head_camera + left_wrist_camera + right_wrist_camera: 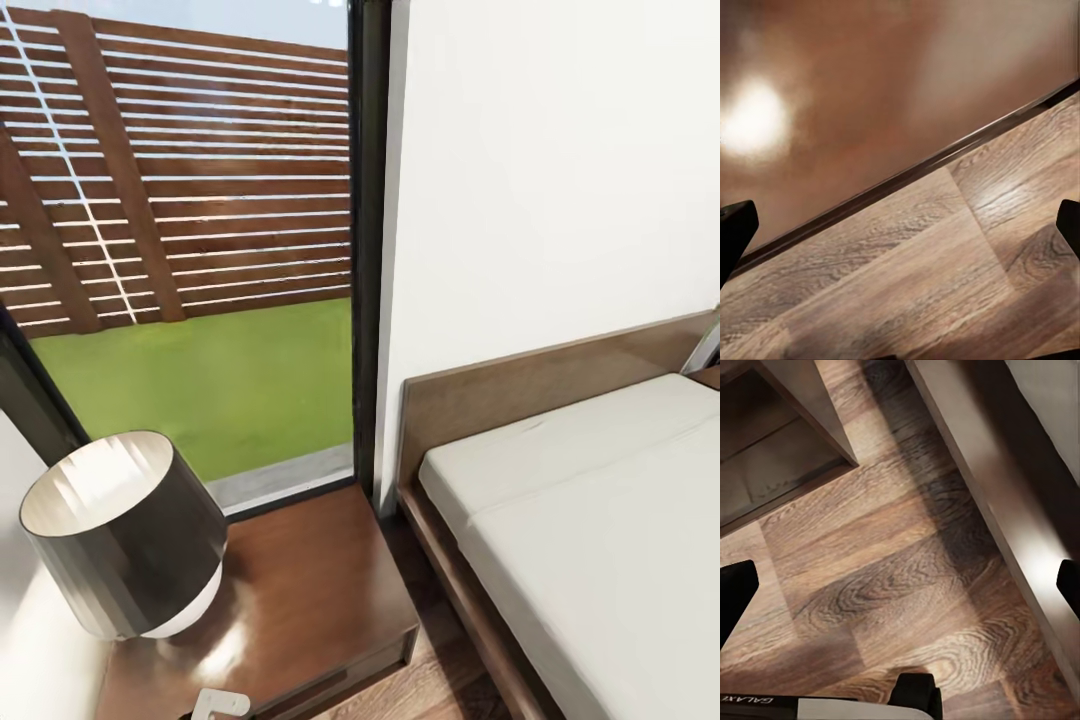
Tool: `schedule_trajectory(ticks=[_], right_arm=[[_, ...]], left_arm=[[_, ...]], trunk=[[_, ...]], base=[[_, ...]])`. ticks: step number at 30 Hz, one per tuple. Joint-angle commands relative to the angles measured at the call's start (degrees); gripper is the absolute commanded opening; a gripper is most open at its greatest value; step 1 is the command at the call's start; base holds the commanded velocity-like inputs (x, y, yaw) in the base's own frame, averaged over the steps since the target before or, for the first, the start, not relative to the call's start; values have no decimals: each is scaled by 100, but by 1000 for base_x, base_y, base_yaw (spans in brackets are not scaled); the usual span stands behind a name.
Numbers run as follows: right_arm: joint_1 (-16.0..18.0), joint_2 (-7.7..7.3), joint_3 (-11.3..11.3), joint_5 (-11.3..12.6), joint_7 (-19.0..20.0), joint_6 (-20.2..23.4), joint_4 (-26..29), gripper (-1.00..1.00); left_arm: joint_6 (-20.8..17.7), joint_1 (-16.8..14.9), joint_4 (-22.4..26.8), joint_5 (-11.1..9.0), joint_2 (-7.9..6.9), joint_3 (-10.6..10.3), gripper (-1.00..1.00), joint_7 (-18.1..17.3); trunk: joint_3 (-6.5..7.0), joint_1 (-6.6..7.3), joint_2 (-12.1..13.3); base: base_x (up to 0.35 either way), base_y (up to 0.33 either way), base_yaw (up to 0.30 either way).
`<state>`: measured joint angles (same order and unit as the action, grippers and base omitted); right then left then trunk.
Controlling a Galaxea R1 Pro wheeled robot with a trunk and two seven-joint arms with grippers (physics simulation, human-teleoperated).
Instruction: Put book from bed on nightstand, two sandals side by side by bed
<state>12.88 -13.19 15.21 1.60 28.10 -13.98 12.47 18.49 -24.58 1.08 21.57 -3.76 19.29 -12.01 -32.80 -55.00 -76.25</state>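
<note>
The low bed (600, 520) with a pale mattress and dark wood frame filled the head view's lower right. The glossy reddish-brown nightstand (310, 590) sat lower centre, bearing a dark-shaded lamp (125, 535). Both the left gripper (900, 225) and right gripper (900, 585) hung spread wide, empty, above the wood-plank floor (892, 585).

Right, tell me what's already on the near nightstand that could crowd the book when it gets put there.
A lamp with a dark striped drum shade stands on the left part of the glossy reddish-brown square nightstand. The right part of the top, toward the pale-mattressed wooden bed, is bare.
</note>
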Motion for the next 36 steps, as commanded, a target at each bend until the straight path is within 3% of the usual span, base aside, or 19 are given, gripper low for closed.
schedule_trajectory(ticks=[1, 18, 32, 36], right_arm=[[4, 0, 26, 16, 40, -7, -7, 100], [4, -1, 25, 16, 53, -4, -7, 100], [4, -6, 19, 8, 62, -4, 15, 100], [4, -13, 22, 9, 79, -1, 294, 100]], left_arm=[[14, -3, -5, 41, -2, 49, 100, -21], [14, -2, -2, 41, 1, 49, 100, -21], [14, -3, -6, 41, -1, 49, 100, -21], [14, -3, -3, 41, 0, 49, 100, -21]], trunk=[[13, 23, 39], [319, 396, 721], [319, 396, 721], [319, 396, 721]], base=[[0, 0, 0], [0, 0, -3], [0, 0, -229], [0, 0, -52]])
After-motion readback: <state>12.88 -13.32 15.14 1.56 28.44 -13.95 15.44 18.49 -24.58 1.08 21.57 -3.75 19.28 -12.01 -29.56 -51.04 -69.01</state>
